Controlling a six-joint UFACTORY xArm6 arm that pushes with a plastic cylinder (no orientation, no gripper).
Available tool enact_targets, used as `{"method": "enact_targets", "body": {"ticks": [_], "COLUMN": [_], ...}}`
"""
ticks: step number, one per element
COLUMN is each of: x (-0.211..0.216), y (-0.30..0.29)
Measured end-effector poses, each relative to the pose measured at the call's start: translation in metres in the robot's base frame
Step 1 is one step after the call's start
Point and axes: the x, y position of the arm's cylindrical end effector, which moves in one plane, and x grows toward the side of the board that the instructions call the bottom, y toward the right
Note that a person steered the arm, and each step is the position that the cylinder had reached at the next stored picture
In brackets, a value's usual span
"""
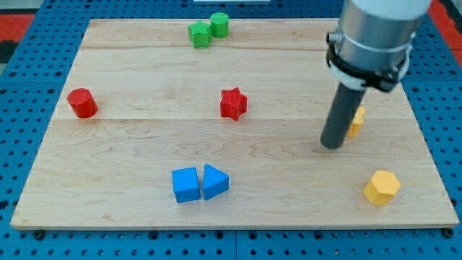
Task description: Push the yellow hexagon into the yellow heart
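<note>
My tip [331, 146] rests on the wooden bench [144, 159] at the view's right, with the rod rising from it toward the view's top. I carry no gripper, so there is nothing to open or close. The yellow heart [356, 121] sits just behind the rod on its right side, partly hidden by it; I cannot tell whether rod and heart touch. The yellow hexagon [381, 188] lies near the bench's lower right corner, below and to the right of my tip, and apart from the heart. No block stands between the hexagon and the heart.

Other blocks lie well away to the left. A red star [233, 103] sits near the middle. A red cylinder [82, 102] is by the left edge. A green block [200, 34] and a green cylinder [219, 24] touch each other at the top. A blue cube [185, 185] and a blue triangle [215, 181] sit side by side, touching, near the bottom.
</note>
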Motion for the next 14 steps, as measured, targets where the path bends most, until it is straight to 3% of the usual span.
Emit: {"method": "enact_targets", "body": {"ticks": [1,3,5,6,7,9,10,12,13,14], "x": [0.001,-0.057,0.012,0.086,0.102,0.042,0.084,0.013,-0.008,-0.008], "y": [0.044,0.044,0.166,0.147,0.082,0.029,0.034,-0.007,-0.008,-0.055]}}
